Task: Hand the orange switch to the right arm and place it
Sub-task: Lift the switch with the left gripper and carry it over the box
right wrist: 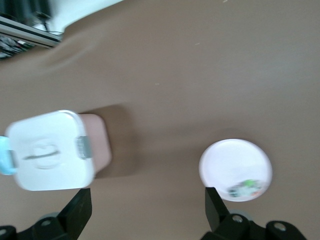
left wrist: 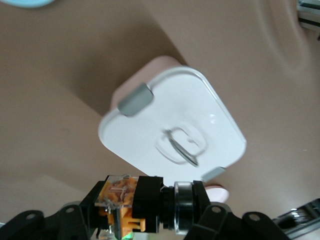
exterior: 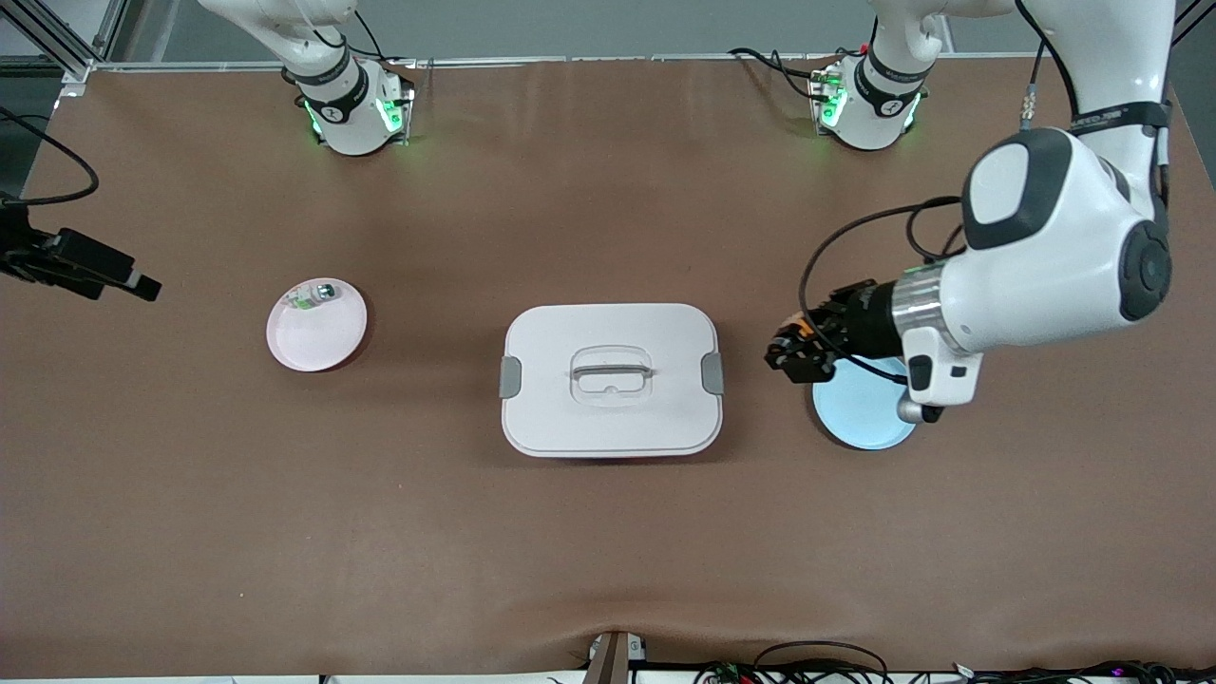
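My left gripper (exterior: 790, 353) is shut on the orange switch (exterior: 804, 332), holding it in the air over the edge of the light blue plate (exterior: 860, 407), beside the white lidded box (exterior: 611, 380). In the left wrist view the switch (left wrist: 145, 205) lies crosswise between the fingers: an orange and clear end, a black body and a dark ring. My right gripper (right wrist: 147, 215) is open and empty, high over the table. It shows at the left edge in the front view.
A whitish plate (exterior: 316, 328) toward the right arm's end holds a small silver-and-green part (exterior: 313, 296); both show in the right wrist view (right wrist: 235, 167). My black right gripper (exterior: 81, 261) juts in at that end of the table.
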`<state>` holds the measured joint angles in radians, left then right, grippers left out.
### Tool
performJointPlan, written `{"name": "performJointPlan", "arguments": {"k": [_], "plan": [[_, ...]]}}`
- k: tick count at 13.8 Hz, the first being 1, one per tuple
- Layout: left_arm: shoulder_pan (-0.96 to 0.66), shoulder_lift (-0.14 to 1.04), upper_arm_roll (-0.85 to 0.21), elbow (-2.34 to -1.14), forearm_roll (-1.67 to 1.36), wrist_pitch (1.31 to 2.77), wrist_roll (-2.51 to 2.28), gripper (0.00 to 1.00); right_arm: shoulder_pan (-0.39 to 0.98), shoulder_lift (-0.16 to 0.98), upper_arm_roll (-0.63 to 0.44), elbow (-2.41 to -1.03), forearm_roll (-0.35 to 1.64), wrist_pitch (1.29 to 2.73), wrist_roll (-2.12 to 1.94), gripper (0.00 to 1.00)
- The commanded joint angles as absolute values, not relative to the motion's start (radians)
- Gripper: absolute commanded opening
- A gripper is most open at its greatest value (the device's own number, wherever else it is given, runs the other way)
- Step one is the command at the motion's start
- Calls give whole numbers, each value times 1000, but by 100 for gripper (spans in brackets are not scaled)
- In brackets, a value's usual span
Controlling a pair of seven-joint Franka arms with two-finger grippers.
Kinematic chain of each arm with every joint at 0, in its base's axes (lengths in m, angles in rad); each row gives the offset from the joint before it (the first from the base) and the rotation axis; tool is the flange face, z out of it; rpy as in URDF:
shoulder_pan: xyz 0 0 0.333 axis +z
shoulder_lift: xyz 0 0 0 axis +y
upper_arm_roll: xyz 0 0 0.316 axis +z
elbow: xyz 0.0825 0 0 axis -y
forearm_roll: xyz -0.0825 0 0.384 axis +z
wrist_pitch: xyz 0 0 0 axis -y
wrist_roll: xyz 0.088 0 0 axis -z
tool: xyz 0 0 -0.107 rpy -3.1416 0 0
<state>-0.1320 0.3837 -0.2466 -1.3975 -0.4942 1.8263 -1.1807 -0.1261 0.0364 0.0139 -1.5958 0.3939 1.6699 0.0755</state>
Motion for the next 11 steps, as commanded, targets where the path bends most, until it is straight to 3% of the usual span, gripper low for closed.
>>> {"name": "performJointPlan", "arguments": {"k": [1, 6, 11], "plan": [[-141, 400, -313, -1381, -514, 1943, -1360, 17, -121, -60, 28, -1762, 529, 1794, 118, 100], [-254, 411, -321, -1381, -511, 2138, -1593, 17, 52, -153, 28, -1988, 728, 2083, 133, 100], [-308, 411, -322, -1381, -511, 2220, -1661, 17, 286, -146, 28, -2036, 860, 2330, 132, 100]]}}
